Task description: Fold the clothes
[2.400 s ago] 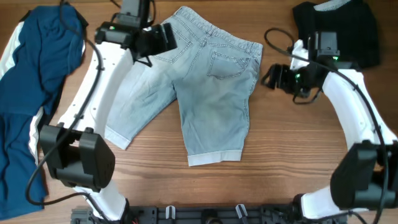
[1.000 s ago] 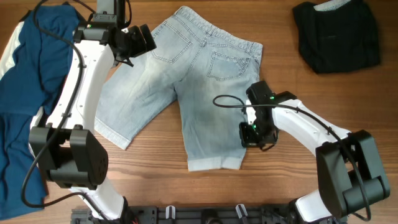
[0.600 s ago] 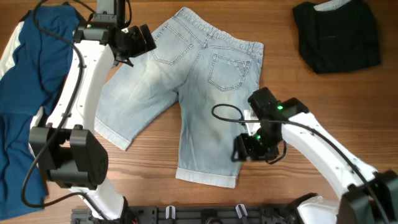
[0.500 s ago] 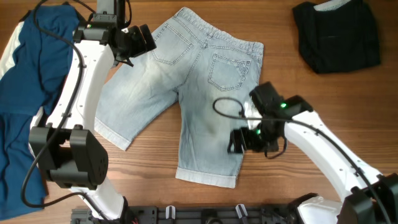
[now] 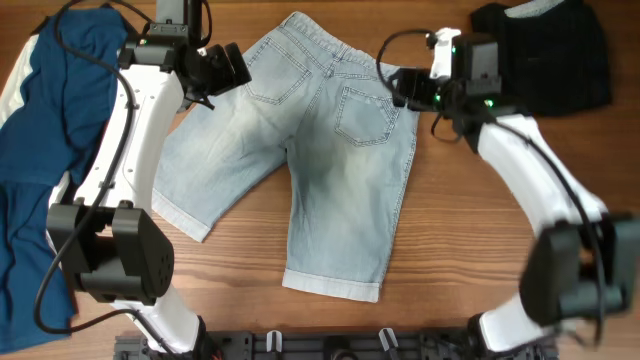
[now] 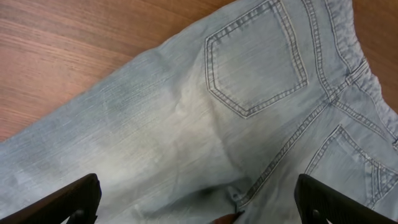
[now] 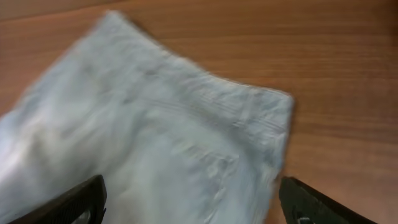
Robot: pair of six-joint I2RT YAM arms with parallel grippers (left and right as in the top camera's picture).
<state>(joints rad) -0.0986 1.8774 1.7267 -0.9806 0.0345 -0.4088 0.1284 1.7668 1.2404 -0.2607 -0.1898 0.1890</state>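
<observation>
Light-blue denim shorts (image 5: 330, 170) lie flat on the wooden table, back pockets up, legs pointing toward the front. My left gripper (image 5: 232, 63) hovers over the left side of the seat near the waistband. In the left wrist view its fingers (image 6: 199, 202) are wide open over the denim (image 6: 186, 124), holding nothing. My right gripper (image 5: 400, 88) is at the waistband's right corner. In the right wrist view its fingers (image 7: 193, 202) are wide open above that blurred corner (image 7: 186, 143).
A dark-blue garment with a white stripe (image 5: 50, 130) lies along the left edge. A black garment (image 5: 545, 55) lies at the back right corner. Bare wood (image 5: 480, 240) shows to the right of the shorts.
My right arm has swung from the right leg near the hem up to the waistband's right corner. The right leg now lies straighter and longer. My left arm has shifted a little to the left.
</observation>
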